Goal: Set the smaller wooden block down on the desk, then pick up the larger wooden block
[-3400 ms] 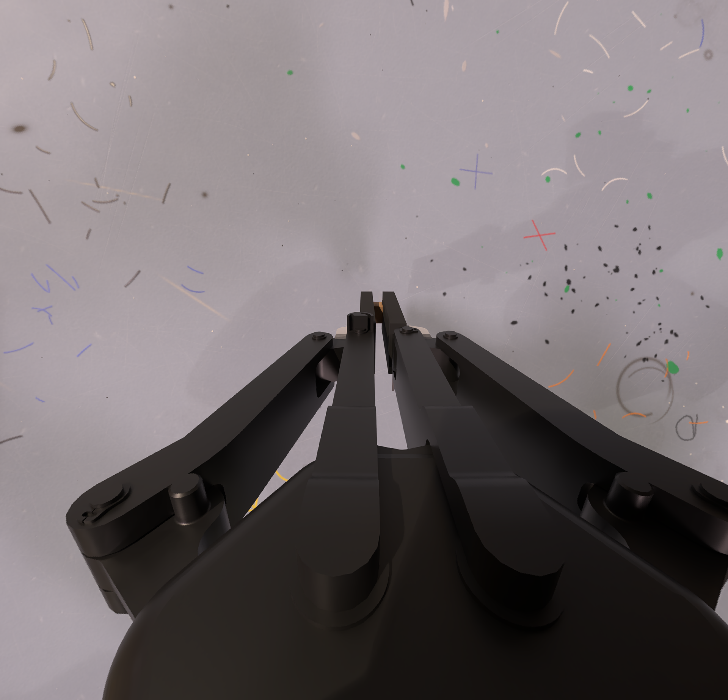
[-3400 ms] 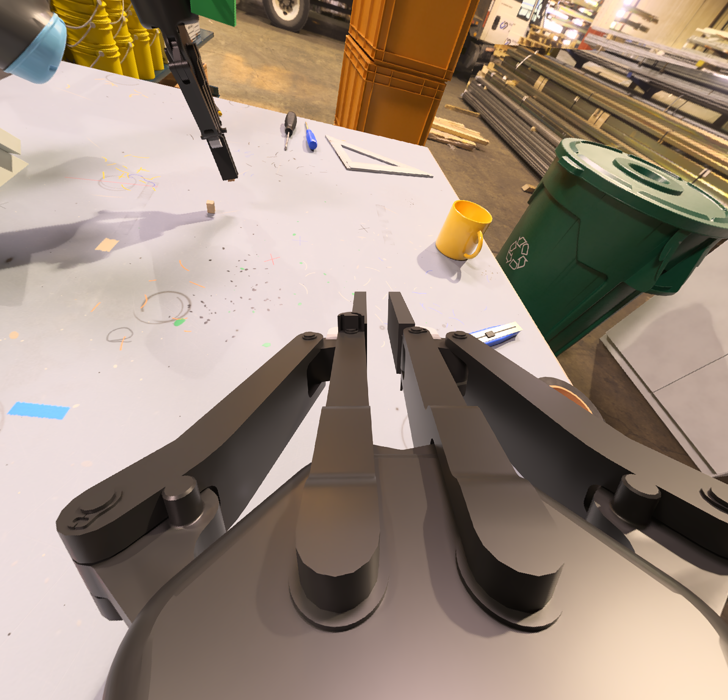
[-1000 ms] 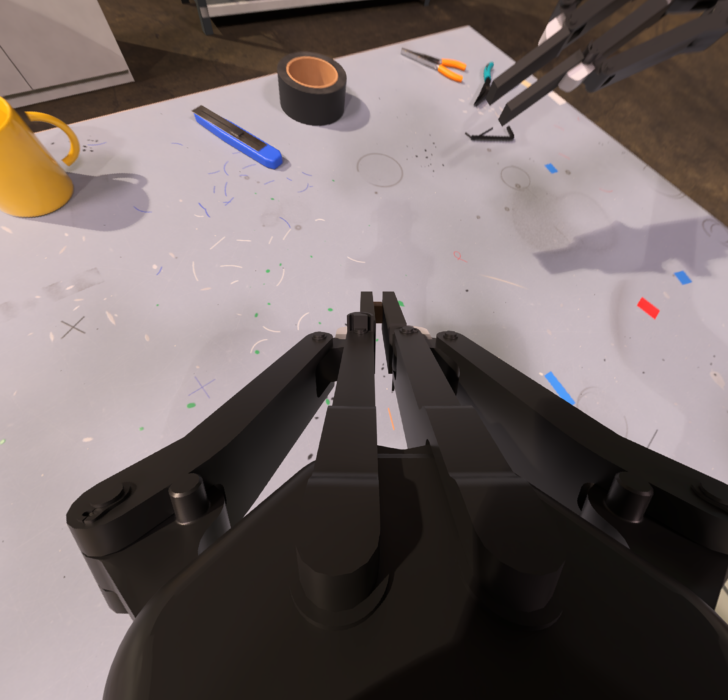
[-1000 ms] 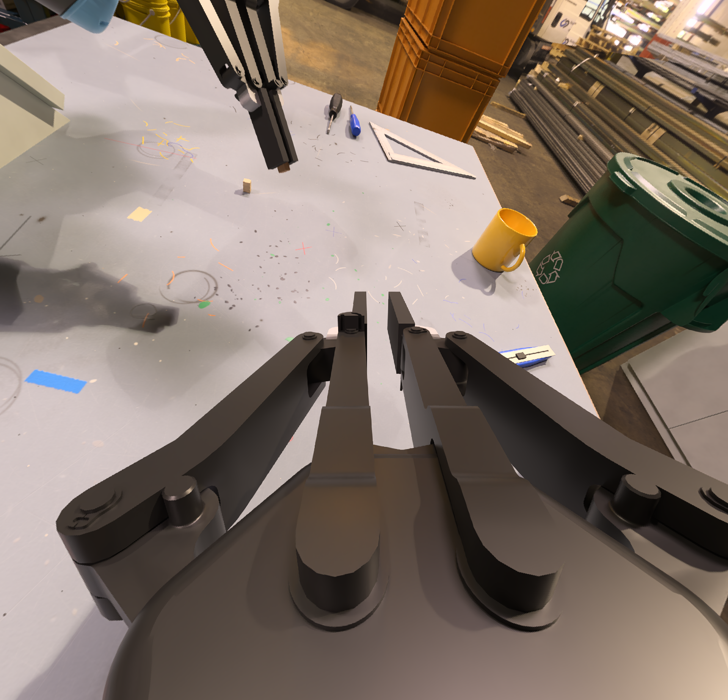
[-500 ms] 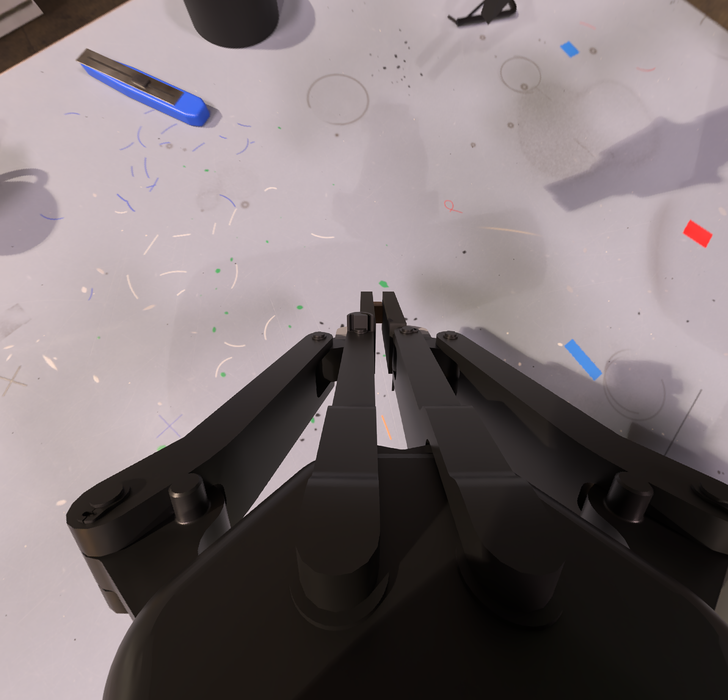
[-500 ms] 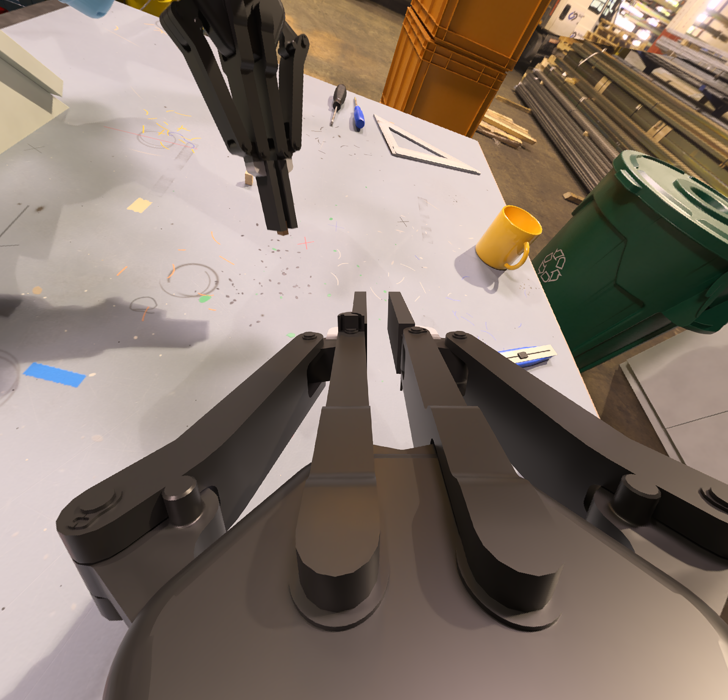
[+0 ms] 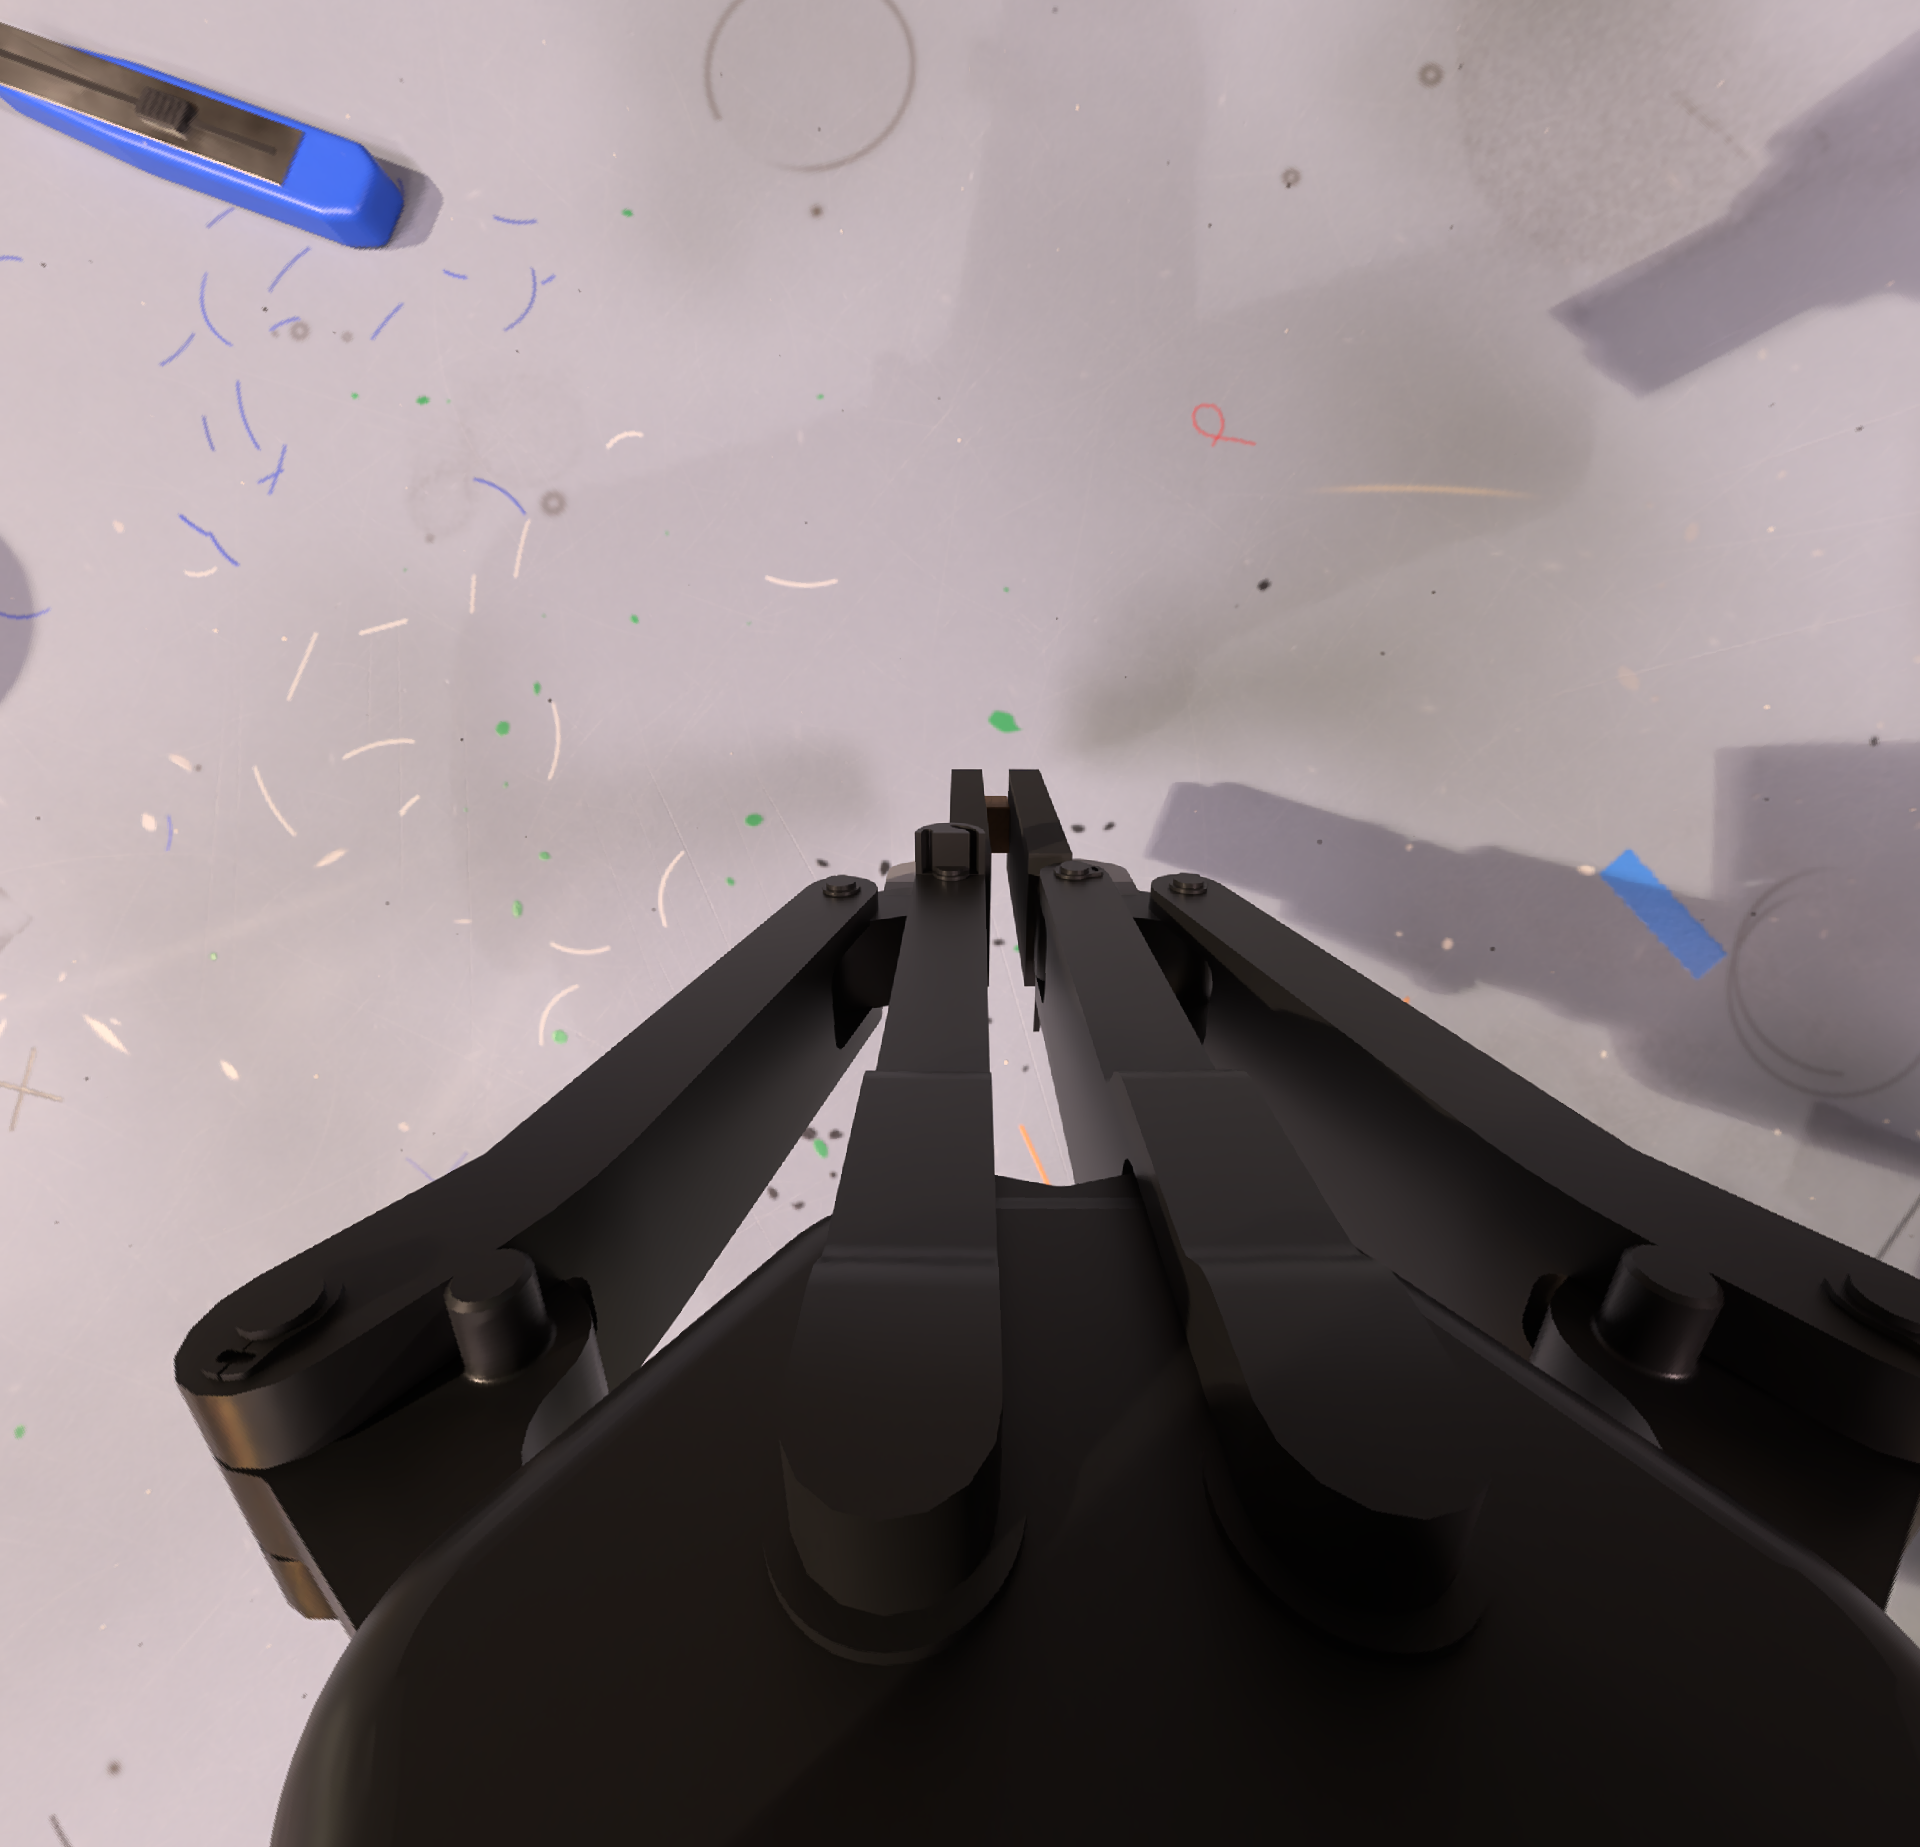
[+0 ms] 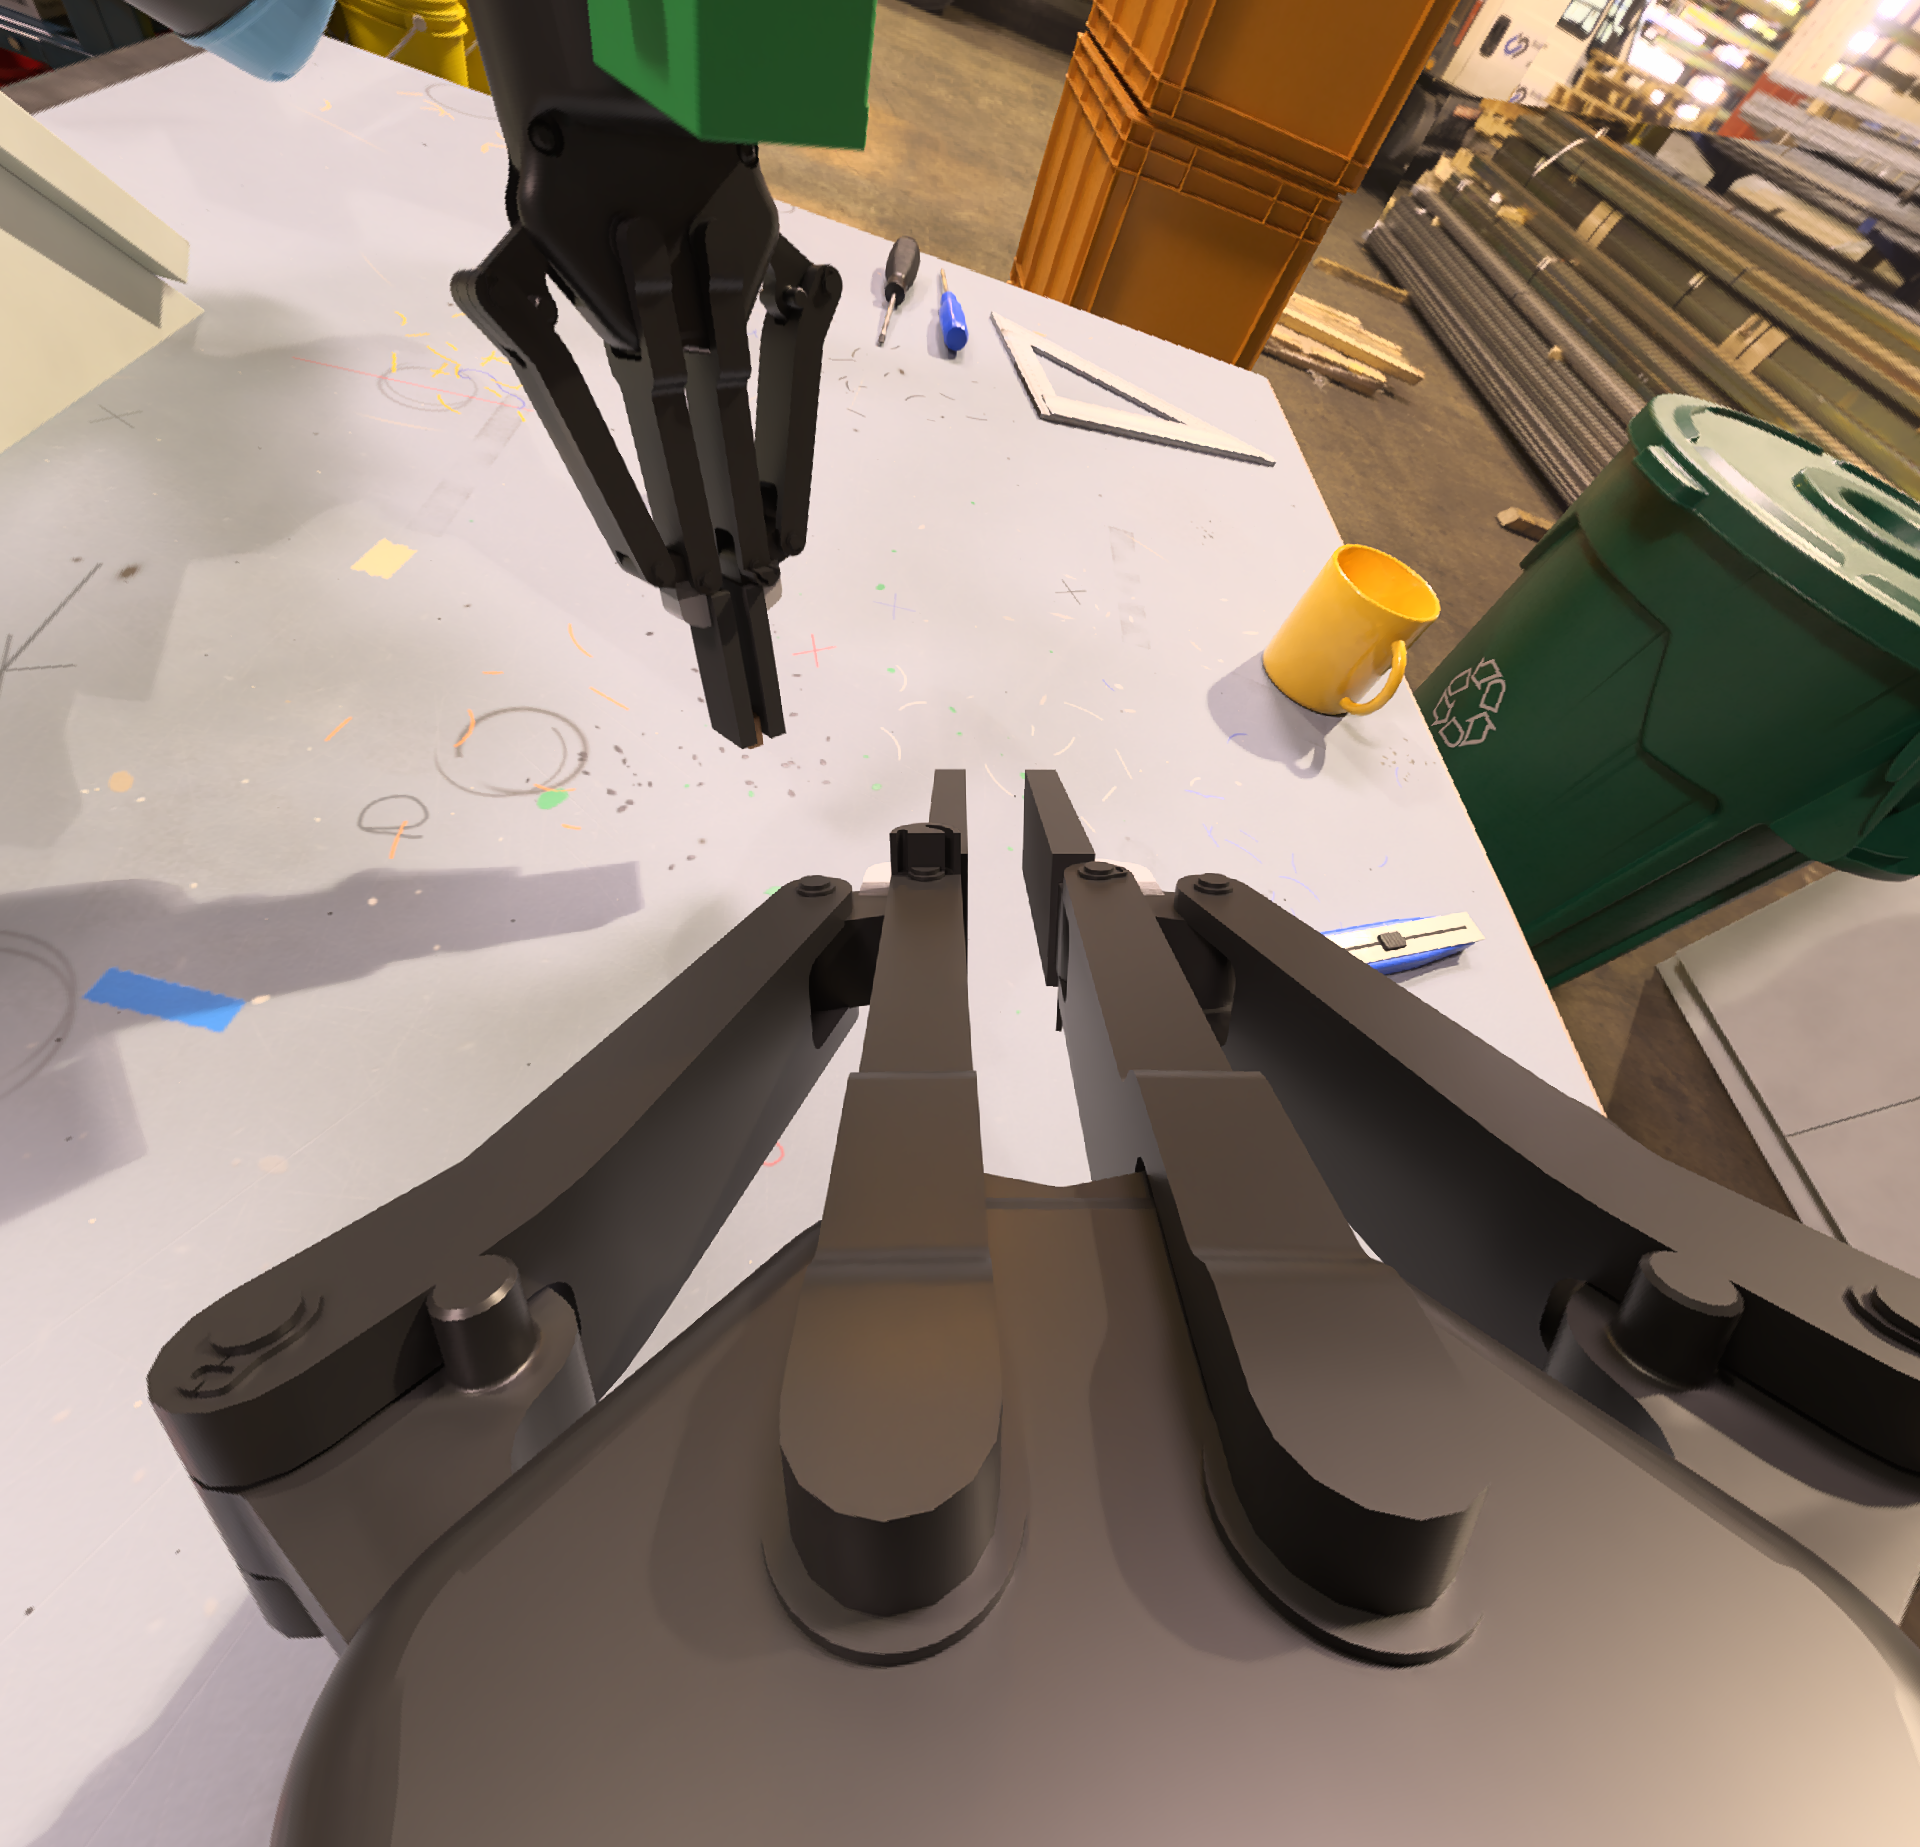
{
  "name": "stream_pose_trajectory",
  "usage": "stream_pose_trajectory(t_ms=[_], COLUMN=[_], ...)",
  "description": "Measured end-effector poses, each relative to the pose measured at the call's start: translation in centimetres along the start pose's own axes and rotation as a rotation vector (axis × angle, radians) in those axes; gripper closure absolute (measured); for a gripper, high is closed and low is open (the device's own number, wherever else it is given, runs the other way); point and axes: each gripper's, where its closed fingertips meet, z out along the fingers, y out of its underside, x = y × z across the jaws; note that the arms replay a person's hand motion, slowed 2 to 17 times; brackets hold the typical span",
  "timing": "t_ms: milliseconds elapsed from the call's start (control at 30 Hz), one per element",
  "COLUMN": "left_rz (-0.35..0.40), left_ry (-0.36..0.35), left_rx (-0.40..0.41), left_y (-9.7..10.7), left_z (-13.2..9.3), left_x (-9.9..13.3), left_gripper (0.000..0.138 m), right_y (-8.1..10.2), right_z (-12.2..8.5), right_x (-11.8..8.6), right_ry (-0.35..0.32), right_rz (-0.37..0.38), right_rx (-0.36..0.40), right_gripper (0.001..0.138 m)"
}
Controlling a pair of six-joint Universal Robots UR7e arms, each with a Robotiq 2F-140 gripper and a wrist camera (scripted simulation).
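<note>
A: Blue first: a utility knife (image 7: 208,140) lies at the far left of the left wrist view, flat on the pale, scuffed tabletop (image 7: 727,509).

B: And moving right from it?

A: Pen squiggles, green flecks, a faint ring mark, then the left hand (image 7: 995,810) at centre. Its fingers are clenched on the smaller wooden block (image 7: 995,823), a brown sliver wedged between the tips. It hangs above the tabletop, not touching it.

B: Does the other camera agree?

A: Yes. In the right wrist view, going left to right, there is a strip of blue tape (image 8: 164,999), a drawn ring, then the left hand (image 8: 750,727) pointing steeply down with the smaller wooden block (image 8: 765,729) at its very tip, just clear of the surface.

B: What about the larger wooden block?

A: I cannot find it in either view.

B: And further right?

A: Two screwdrivers (image 8: 920,296) and a white set square (image 8: 1127,395) lie at the far edge, well away from the hands. A yellow mug (image 8: 1345,634) stands near the right edge, with a green bin (image 8: 1704,675) on the floor beyond it.

B: The right hand?

A: The right hand (image 8: 992,800) sits in the foreground, its fingers nearly together with a narrow gap, grasping nothing.
</note>
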Motion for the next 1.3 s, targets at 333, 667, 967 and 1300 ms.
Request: stream_pose_trajectory(t_ms=[333,667,967,1300], left_rz=[0.041,0.048,0.044,0.049], left_ry=[-0.039,-0.027,-0.023,-0.041], left_rx=[-0.063,-0.074,-0.079,-0.087], left_y=[0.2,0.2,0.2,0.2], left_z=[1.8,2.9,3.4,3.8], left_x=[0.1,0.5,0.5,0.3], left_gripper=[0.132,0.132,0.132,0.132], right_y=[-0.1,-0.2,-0.1,0.1], right_z=[-0.1,-0.2,-0.1,0.0], right_x=[0.0,-0.1,0.0,0.0], right_ry=[-0.008,-0.015,-0.016,-0.018], right_rz=[0.010,0.016,0.016,0.016], right_rx=[0.010,0.016,0.013,0.004], right_gripper=[0.124,0.124,0.124,0.124])
